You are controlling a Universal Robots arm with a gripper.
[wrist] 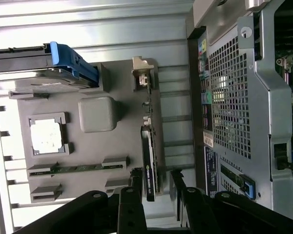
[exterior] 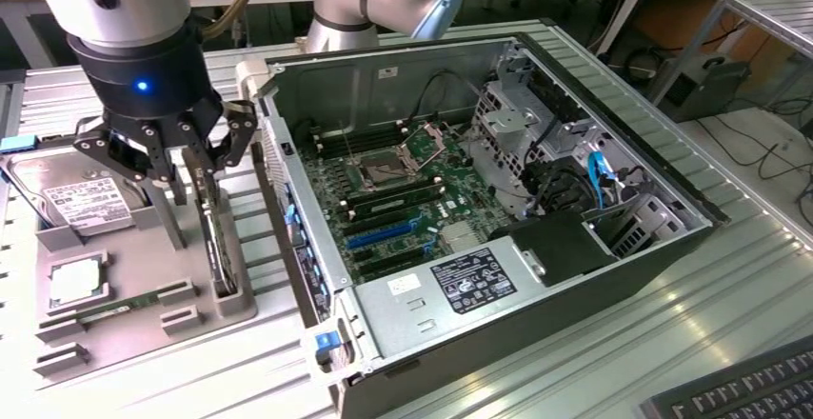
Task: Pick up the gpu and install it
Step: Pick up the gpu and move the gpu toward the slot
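The gpu [exterior: 220, 248] stands on its edge in a slot of the grey parts tray [exterior: 190, 329], at the exterior view's left. In the wrist view the gpu [wrist: 150, 161] is a thin dark board seen edge-on, with its silver bracket at the far end. My gripper [exterior: 190, 217] hangs right above it, open, one finger on each side of the card's near end. The black fingertips [wrist: 136, 179] flank the card without touching it, and nothing is held. The open computer case [exterior: 508, 200] lies beside the tray, its motherboard and blue expansion slot [exterior: 381, 235] exposed.
The tray [wrist: 88, 151] also carries a hard drive [exterior: 76, 200] with a blue tab [wrist: 71, 61], a processor [exterior: 76, 281] and a green memory stick [exterior: 121, 305]. The case's perforated rear wall [wrist: 229, 112] stands close beside the gpu's slot. A keyboard [exterior: 749, 395] lies at the front.
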